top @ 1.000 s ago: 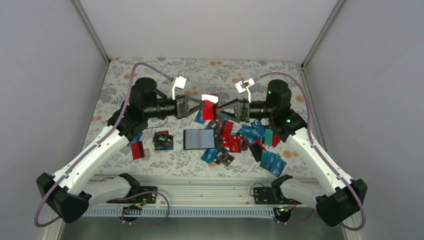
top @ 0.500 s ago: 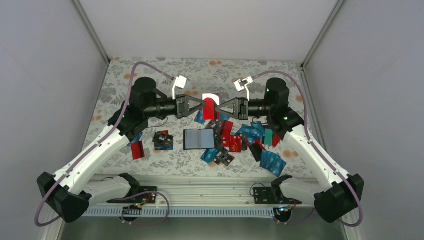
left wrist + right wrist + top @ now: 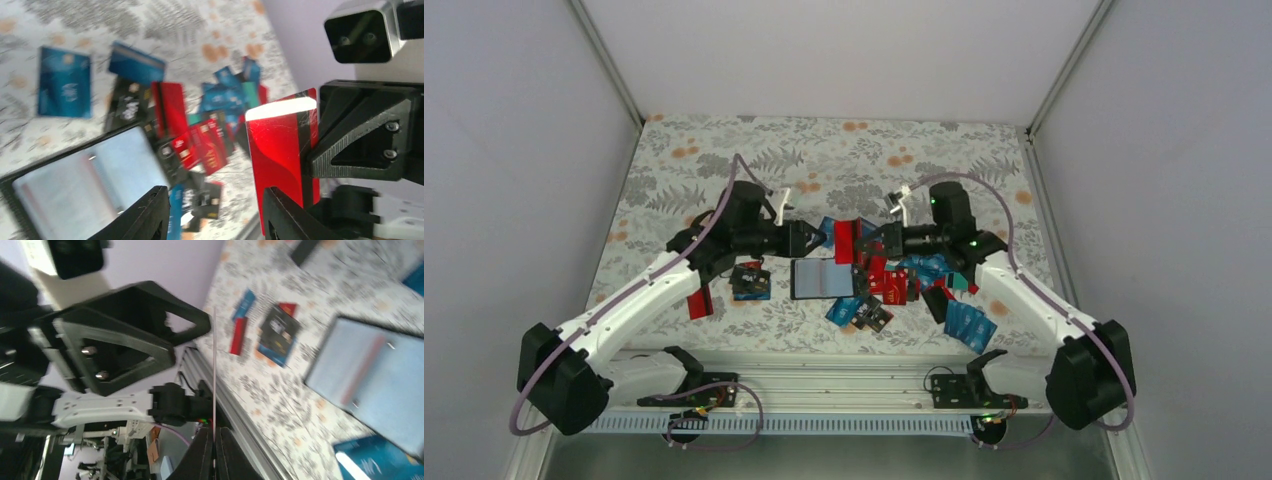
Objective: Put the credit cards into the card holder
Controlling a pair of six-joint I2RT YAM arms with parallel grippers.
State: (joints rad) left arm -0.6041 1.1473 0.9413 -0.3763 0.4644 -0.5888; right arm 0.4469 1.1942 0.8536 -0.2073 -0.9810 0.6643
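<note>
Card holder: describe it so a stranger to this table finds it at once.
On the floral tablecloth, look at the middle, slightly toward the near edge. The card holder lies open there, just left of the card heap. Unlike the small red, blue and black cards around it, it is larger and black-edged, with a pale shiny inside.

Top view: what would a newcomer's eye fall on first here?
In the middle, the right end effector pinches a red card, nose to nose with the open left end effector. Just nearer lies the open card holder, with a heap of cards on its right.
</note>
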